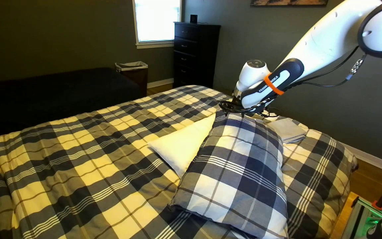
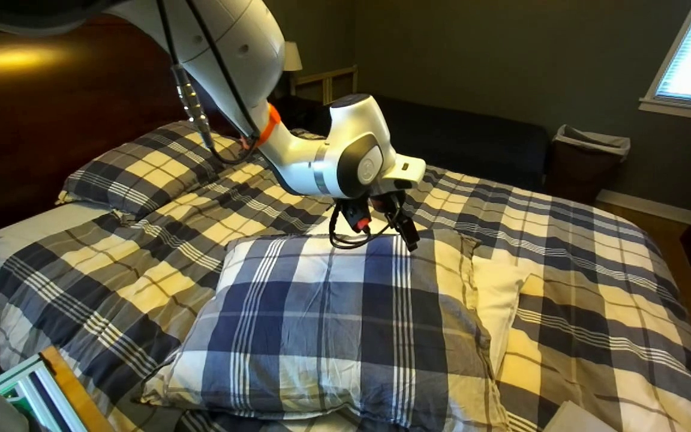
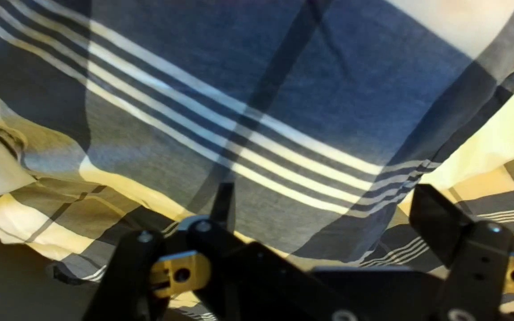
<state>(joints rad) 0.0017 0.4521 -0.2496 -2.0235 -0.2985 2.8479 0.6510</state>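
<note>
Cataloguing one plaid pillow point(image 2: 327, 324), blue, grey and white, lying broad side up on the plaid bedspread point(image 2: 567, 324) and reaching under the gripper point(image 3: 324, 194). Covering part of a white cushion point(image 1: 186, 142), leaving a pointed corner and a strip in sight along one side.

Entering the gripper next: hanging over one margin of the plaid pillow in both exterior views; in the wrist view, showing fingers point(image 3: 435, 218) spread well apart and clasping nothing; leaving contact with the fabric undecided.

Rating the plaid pillow, by judgement, as light for its bulk, soft, yielding and hard to damage; probably tolerating a firm squeeze, sagging at the unheld end under a one-point lift. Judging the cover cotton-like, offering fair friction rather than slipping, though possibly shifting loosely over the filling; hence calling for a pinch catching some filling as well as cloth.

Recommending a hold at a corner or along the seamed edge point(image 3: 453, 129), thinning there and probably bunching readily between the fingers. Advising against the plump middle: bulging too broadly for a bite, likely denting and springing back under pressing fingertips.

Adding a probable stack of folded cloth point(image 1: 285, 129) in an exterior view, lying near the plaid pillow and apart from the gripper.
</note>
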